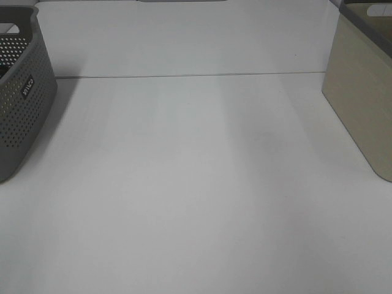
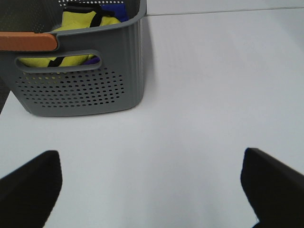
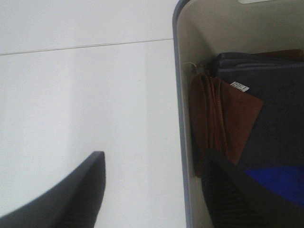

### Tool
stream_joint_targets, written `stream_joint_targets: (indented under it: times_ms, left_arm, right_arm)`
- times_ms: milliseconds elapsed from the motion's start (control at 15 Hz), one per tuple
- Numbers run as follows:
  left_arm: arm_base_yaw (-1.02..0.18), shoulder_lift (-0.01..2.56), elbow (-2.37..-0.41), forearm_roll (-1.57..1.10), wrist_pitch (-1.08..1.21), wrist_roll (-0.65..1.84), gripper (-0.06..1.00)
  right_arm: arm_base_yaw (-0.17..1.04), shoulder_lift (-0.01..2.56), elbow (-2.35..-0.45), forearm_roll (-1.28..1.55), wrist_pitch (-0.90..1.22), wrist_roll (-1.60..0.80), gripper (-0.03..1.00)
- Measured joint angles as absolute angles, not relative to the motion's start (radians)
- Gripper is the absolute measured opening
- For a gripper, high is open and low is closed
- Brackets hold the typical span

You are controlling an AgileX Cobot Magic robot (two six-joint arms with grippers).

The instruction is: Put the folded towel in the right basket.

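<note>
High view overlooks the table (image 1: 196, 184) — wrist views close on grey basket (image 2: 95, 90), beige basket (image 3: 209, 33).

A smooth white tabletop (image 1: 196, 202) carries two containers. A grey perforated plastic basket (image 1: 21, 104) stands on it at the left edge of the high view. Well apart from the grey basket, on the far side of the white surface, stands a beige solid-walled plastic basket (image 1: 361, 104). A thin dark seam (image 1: 184, 76) crosses the tabletop, running from the grey basket's wall toward the beige one.
</note>
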State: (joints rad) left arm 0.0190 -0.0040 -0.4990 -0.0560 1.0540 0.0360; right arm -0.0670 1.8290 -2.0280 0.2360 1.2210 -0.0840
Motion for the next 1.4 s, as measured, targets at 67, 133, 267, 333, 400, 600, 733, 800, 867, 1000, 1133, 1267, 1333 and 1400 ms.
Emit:
stream_joint_targets:
  times_ms: [67, 133, 267, 333, 400, 600, 733, 800, 867, 1000, 1133, 1267, 1333, 1400]
  left_arm:
    - [0.019, -0.004, -0.499, -0.056, 1.054, 0.036, 0.97]
    - [0.019, -0.004, -0.499, -0.056, 1.054, 0.036, 0.97]
    - [0.019, -0.004, -0.499, -0.056, 1.054, 0.036, 0.97]
    - [0.019, -0.004, -0.499, -0.056, 1.054, 0.036, 0.97]
    - [0.019, -0.004, -0.499, -0.056, 1.054, 0.036, 0.97]
    - [0.019, -0.004, -0.499, -0.056, 1.054, 0.036, 0.97]
    - [0.019, -0.004, -0.499, -0.056, 1.054, 0.036, 0.97]
    - [0.019, -0.004, -0.499, -0.056, 1.054, 0.036, 0.97]
    - [0.019, -0.004, -0.499, -0.056, 1.054, 0.036, 0.97]
    - [0.019, -0.004, -0.499, -0.056, 1.054, 0.036, 0.97]
    - [0.019, -0.004, -0.499, -0.056, 1.054, 0.036, 0.97]
    - [0.019, -0.004, -0.499, -0.056, 1.054, 0.036, 0.97]
    - [0.019, -0.004, -0.499, -0.056, 1.054, 0.036, 0.97]
    - [0.019, -0.004, -0.499, -0.056, 1.054, 0.036, 0.97]
  right_arm:
    - [-0.062, 1.806, -2.010, 0.236, 1.221, -0.081, 0.57]
    - [-0.060, 1.760, -1.964, 0.232, 1.220, -0.072, 0.58]
    - [-0.058, 1.642, -1.832, 0.208, 1.220, -0.068, 0.60]
    - [-0.057, 1.567, -1.745, 0.193, 1.220, -0.068, 0.61]
    - [-0.056, 1.489, -1.651, 0.178, 1.220, -0.068, 0.61]
    - [-0.055, 1.277, -1.370, 0.167, 1.220, -0.068, 0.62]
    - [-0.055, 1.144, -1.185, 0.167, 1.220, -0.068, 0.62]
    - [-0.055, 1.082, -1.106, 0.168, 1.220, -0.067, 0.62]
    - [-0.055, 1.007, -1.027, 0.169, 1.220, -0.066, 0.62]
    - [-0.055, 0.814, -0.870, 0.170, 1.220, -0.065, 0.62]
    - [-0.055, 0.642, -0.764, 0.171, 1.221, -0.066, 0.62]
    - [-0.055, 0.478, -0.671, 0.171, 1.222, -0.066, 0.62]
    - [-0.055, 0.409, -0.632, 0.164, 1.222, -0.066, 0.62]
    - [-0.055, 0.338, -0.593, 0.150, 1.221, -0.066, 0.62]
